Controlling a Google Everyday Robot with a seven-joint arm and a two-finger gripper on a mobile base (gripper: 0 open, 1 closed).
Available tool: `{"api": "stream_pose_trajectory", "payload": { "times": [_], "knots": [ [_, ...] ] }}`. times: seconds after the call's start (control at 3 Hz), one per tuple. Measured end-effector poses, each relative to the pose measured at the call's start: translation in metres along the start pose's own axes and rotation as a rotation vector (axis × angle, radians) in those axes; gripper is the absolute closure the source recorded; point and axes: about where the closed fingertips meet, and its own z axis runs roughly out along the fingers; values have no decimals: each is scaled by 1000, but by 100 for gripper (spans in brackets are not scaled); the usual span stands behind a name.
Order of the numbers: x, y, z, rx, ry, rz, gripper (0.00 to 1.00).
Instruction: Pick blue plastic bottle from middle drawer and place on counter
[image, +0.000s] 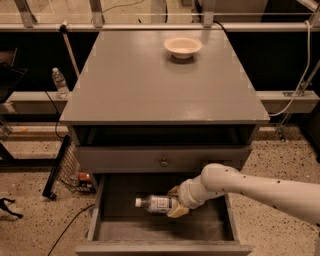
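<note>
The blue plastic bottle (156, 203) is held on its side in the open middle drawer (120, 232), white cap pointing left. My gripper (174, 202) reaches in from the right on the white arm, its tan fingers set around the bottle's right end. The bottle is held up clear of the drawer's dark floor. The counter (150, 80) is the broad grey cabinet top above.
A cream bowl (183, 46) sits at the back of the counter. A closed drawer front with a round knob (163, 162) is just above the open drawer. An upright clear water bottle (60, 82) stands on the left ledge. A black rack (62, 167) leans by the cabinet's left side.
</note>
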Motion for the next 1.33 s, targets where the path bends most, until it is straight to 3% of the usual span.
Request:
{"api": "stream_pose_trajectory", "payload": {
  "times": [0.33, 0.67, 1.0, 1.33],
  "knots": [
    [-13, -7, -15, 13, -48, -51, 100],
    [-15, -6, -16, 12, -48, -63, 100],
    [-24, 2, -30, 10, -12, -76, 100],
    [-32, 14, -57, 49, 51, -79, 100]
  ]
}}
